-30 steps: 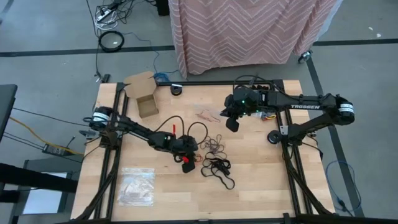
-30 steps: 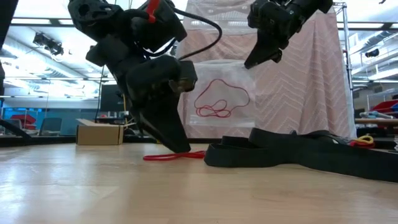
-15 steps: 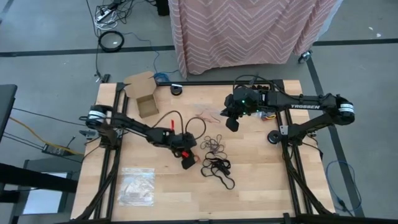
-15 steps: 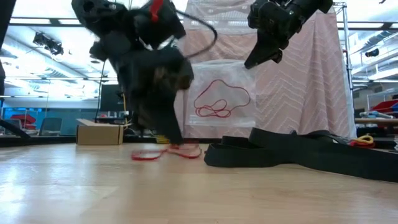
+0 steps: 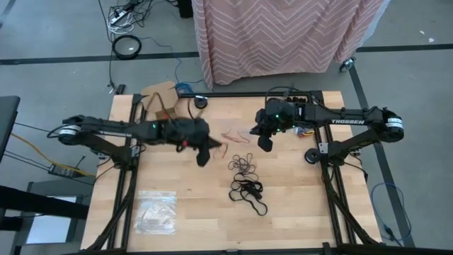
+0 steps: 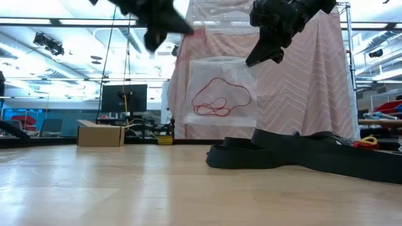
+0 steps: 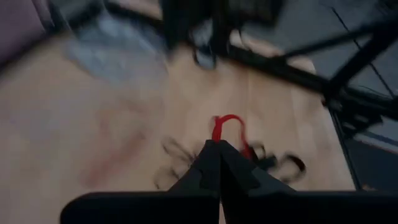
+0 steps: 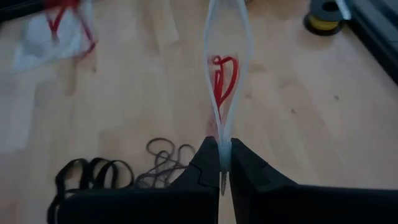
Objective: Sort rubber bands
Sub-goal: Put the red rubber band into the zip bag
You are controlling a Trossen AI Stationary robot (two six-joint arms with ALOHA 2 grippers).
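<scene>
L floor: grey floor (image 5: 42, 85) is seen beyond the counter edge, w/ black cables on it.
Counter: light wooden counter (image 5: 290, 212) w/ black frame rails, seen from above.
Near-L corner: clear crinkly plastic bag (image 5: 156, 212) is laid flat, well apart from the rest.
Far-L corner: small open brown cardboard box (image 5: 161, 99) is partly hidden by the L arm.
L tool: left tool (image 5: 203, 157) is raised above the counter, just L of centre; fingers pressed together, pinching a thin red rubber band (image 7: 225, 126), which shows as a loop past the fingertips in the L wrist view. In the low view the left tool is up at the top, motion-blurred.
Centre, far: a few thin red rubber bands (image 5: 233, 134) are inside the R tool's clear bag, betw. the two tools.
Centre: cluster of small thin dark rubber bands (image 5: 243, 164) is on the wood, nr the L tool.
Centre, nearer: heap of larger black rubber bands (image 5: 248, 193) is just beside that cluster, toward the near edge.
R tool: right tool (image 5: 265, 142) is held above the counter, R of centre; fingers pressed together on the edge of a clear plastic bag w/ red rubber bands inside (image 6: 221, 94), which hangs upright below it.
R arm: dark arm is stretched in from the R side.
Far side: pink zigzag-pattern cloth (image 5: 283, 35) is draped beyond the counter.
</scene>
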